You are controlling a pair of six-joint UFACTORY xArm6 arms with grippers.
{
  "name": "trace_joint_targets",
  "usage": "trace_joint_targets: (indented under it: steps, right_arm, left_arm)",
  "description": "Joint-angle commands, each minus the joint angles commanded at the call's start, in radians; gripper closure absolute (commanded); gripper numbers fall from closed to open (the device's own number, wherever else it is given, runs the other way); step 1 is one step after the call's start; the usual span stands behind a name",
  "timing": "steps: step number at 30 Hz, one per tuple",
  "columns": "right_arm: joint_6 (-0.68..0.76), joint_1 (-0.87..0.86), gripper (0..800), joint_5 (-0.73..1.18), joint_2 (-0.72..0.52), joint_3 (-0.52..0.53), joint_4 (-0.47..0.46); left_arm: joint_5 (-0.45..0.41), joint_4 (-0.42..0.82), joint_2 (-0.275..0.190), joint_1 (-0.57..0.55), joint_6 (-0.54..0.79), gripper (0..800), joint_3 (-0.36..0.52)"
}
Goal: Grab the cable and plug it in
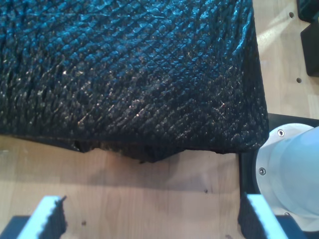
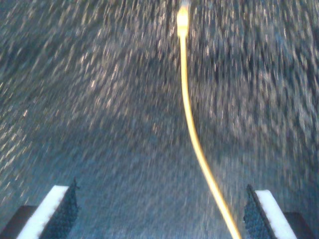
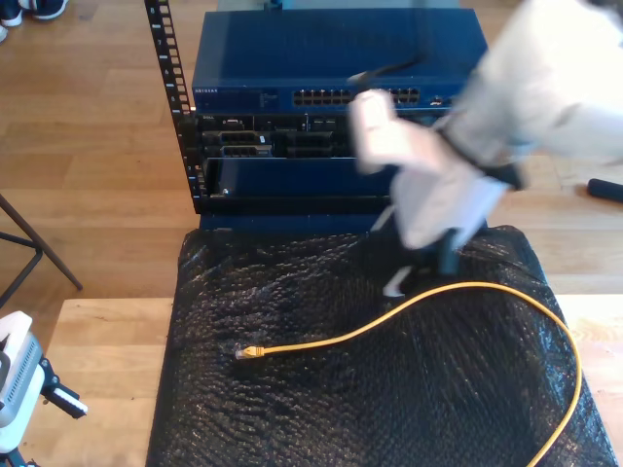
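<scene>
The yellow cable (image 3: 389,316) lies in a long curve on the black bubble-wrap mat (image 3: 321,409). Its plug (image 3: 251,351) rests toward the exterior view's left. My second gripper (image 3: 421,275), blurred with motion, hangs open over the mat just above the cable's arc. In the second wrist view the cable (image 2: 192,129) runs on the mat between the open fingers of my second gripper (image 2: 162,211), with the plug (image 2: 183,20) far ahead. My first gripper (image 1: 154,219) is open over bare wood beside the mat's edge (image 1: 149,154), holding nothing.
A blue network switch (image 3: 336,97) with a row of ports sits in a rack behind the mat. A black perforated rack post (image 3: 170,68) stands at its side. A white arm base (image 1: 294,169) is close to my first gripper. Another white arm part (image 3: 15,379) sits at the exterior view's lower left.
</scene>
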Motion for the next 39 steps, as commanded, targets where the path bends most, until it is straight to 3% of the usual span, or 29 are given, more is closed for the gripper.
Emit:
trace_joint_targets:
  steps: [4, 14, 23, 36, 39]
  right_arm:
    - [0.077, 0.080, 11, -0.044, 0.097, -0.048, -0.057]
    - [0.347, 0.258, 13, -0.126, 0.279, -0.147, -0.318]
    - [0.411, 0.313, 14, -0.173, 0.423, -0.190, -0.330]
    - [0.509, 0.339, 28, -0.222, 0.480, -0.173, -0.385]
    - [0.514, 0.339, 61, -0.239, 0.494, -0.173, -0.390]
  left_arm:
    - [0.000, 0.000, 0.002, 0.000, 0.000, 0, 0.000]
    - [0.003, 0.000, 0.002, 0.000, 0.002, 0, 0.000]
    - [0.003, 0.000, 0.005, 0.000, 0.002, 0, 0.000]
    - [0.006, 0.000, 0.005, 0.000, 0.003, 0, 0.000]
    - [0.006, 0.000, 0.005, 0.000, 0.003, 0, 0.000]
